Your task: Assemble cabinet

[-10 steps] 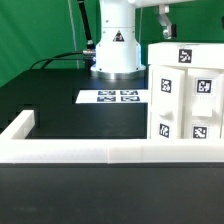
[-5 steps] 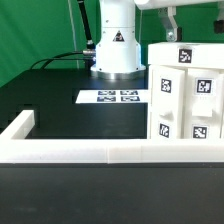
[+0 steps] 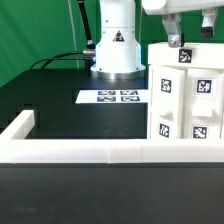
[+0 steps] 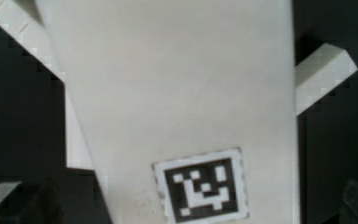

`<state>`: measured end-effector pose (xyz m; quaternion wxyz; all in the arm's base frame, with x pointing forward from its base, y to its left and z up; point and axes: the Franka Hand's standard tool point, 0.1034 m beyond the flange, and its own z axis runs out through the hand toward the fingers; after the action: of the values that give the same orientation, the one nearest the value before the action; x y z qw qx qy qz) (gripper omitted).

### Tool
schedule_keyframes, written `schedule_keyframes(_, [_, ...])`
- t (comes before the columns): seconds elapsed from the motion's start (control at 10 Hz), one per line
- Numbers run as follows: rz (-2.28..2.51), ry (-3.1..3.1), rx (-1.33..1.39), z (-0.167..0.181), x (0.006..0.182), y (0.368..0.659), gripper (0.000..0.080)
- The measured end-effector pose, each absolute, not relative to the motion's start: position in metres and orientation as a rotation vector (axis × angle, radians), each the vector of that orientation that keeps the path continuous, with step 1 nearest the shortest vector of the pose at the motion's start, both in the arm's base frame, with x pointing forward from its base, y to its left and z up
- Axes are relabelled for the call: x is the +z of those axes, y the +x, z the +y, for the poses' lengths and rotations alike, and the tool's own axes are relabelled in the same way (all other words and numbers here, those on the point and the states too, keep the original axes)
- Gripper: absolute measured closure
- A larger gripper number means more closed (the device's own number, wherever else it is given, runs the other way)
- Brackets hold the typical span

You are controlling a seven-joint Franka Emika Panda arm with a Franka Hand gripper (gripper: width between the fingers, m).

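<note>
1. In the exterior view I see my gripper hanging just above the cabinet, over its top edge. Both fingertips show; the jaws are apart. The marker board lies below, toward the exterior view's left.
2. In the wrist view the cabinet sits directly beneath my gripper, one tag facing up.

You get even, bright light in the exterior view; the cabinet looks sharp, its side face shaded grey. Your wrist view is dimmer and soft, blurring the cabinet's tag.
</note>
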<state>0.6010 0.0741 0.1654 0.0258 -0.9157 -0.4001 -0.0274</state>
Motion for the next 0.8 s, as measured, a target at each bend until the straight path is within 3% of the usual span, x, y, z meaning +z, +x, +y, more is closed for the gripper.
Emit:
schedule_keyframes(0.4, [-1.216,-2.841,-0.04,0.071,0.15,0.596,0.0002])
schedule_keyframes(0.5, [-1.206,-2.845,-0.033,0.071,0.148,0.595,0.0093])
schedule_keyframes(0.6, [-1.196,-2.849,-0.032,0.071,0.147,0.595,0.0093])
schedule_keyframes(0.7, [-1.191,-2.85,-0.026,0.071,0.148,0.595,0.0238])
schedule_keyframes(0.8, [-1.19,-2.85,-0.027,0.071,0.147,0.595,0.0238])
